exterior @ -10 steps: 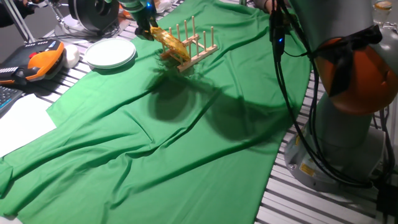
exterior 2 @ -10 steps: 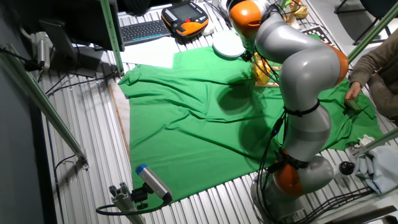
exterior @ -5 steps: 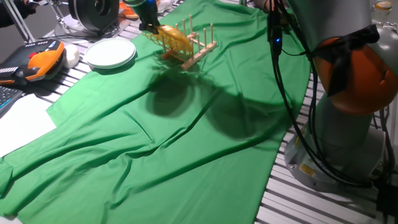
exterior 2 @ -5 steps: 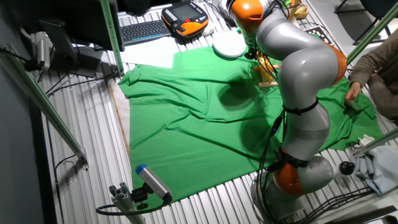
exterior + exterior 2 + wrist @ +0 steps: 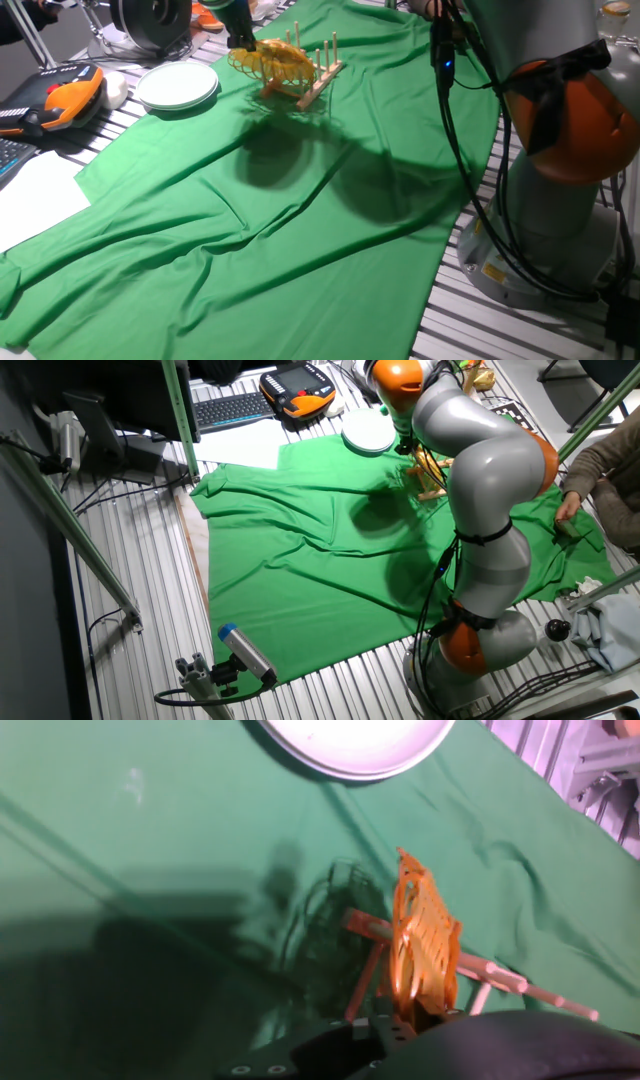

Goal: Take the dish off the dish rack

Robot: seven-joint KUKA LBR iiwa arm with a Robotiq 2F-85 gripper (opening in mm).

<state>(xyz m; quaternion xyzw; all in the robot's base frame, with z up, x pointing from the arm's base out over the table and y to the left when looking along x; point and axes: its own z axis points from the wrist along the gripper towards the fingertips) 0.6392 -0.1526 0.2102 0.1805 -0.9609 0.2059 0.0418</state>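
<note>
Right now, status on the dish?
Pincer shut on the dish. Dish lifted, tilted, rim among the dish rack pegs. White plates beside, apart.

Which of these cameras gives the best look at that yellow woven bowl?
The hand view: the dish is just right of the middle, edge-on, its open weave clear, pinched in the gripper above the dish rack. One fixed view shows it small but whole. In the other fixed view the arm hides nearly all of it.
</note>
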